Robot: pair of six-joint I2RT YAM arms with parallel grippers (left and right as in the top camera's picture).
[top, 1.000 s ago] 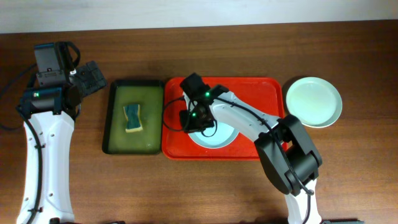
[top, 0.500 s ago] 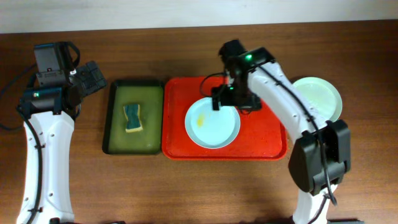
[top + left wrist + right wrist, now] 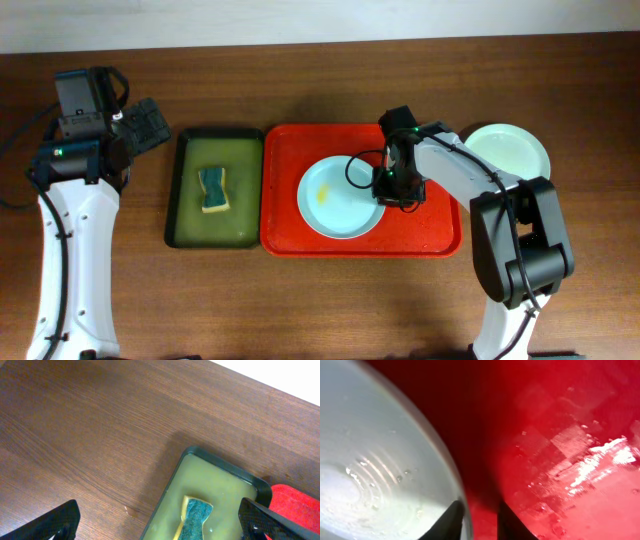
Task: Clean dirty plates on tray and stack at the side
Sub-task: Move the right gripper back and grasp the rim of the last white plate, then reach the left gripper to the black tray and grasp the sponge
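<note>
Pale blue plate lies on the tray. Its right rim sits at the right gripper, jaws nearly together, grip unclear. The left gripper, spread wide, hangs well apart.

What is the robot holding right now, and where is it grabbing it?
The right gripper straddles the right rim of the pale blue plate; whether it is pinching firmly cannot be told. The left gripper is open and empty.

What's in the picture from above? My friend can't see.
The right gripper sits at the rim of a pale blue plate on a red tray. A mint plate lies beside the tray; a sponge sits in a green basin.
</note>
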